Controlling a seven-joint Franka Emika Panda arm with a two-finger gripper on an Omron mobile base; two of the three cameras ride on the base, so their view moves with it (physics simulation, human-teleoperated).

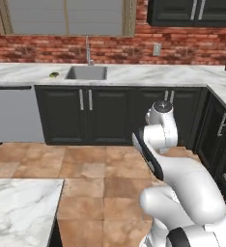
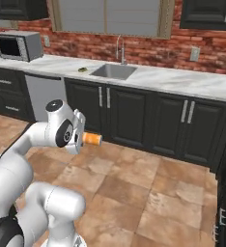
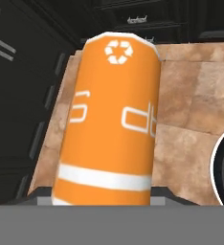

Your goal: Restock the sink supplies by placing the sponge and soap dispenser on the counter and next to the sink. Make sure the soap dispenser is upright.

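Observation:
The soap dispenser (image 3: 109, 119), an orange bottle with white markings, is held in my gripper (image 2: 82, 137), which is shut on it. The bottle (image 2: 92, 139) lies roughly level and sticks out of the hand, over the tiled floor, well short of the counter (image 2: 182, 79). Its pump end is hidden. The sponge (image 1: 53, 75), yellow with a dark layer, lies on the counter (image 1: 148, 73) just left of the sink (image 1: 86, 73). In the right base view the sponge (image 2: 82, 70) sits beside the sink (image 2: 112, 71), with the faucet (image 2: 120, 49) behind the basin.
Dark cabinets (image 1: 86, 113) run under the counter and down the right side (image 1: 221, 140). A steel dishwasher front (image 1: 13, 113) stands at left. A microwave (image 2: 21, 45) sits on the counter's far left. The marble island (image 1: 18, 207) corner is near at lower left.

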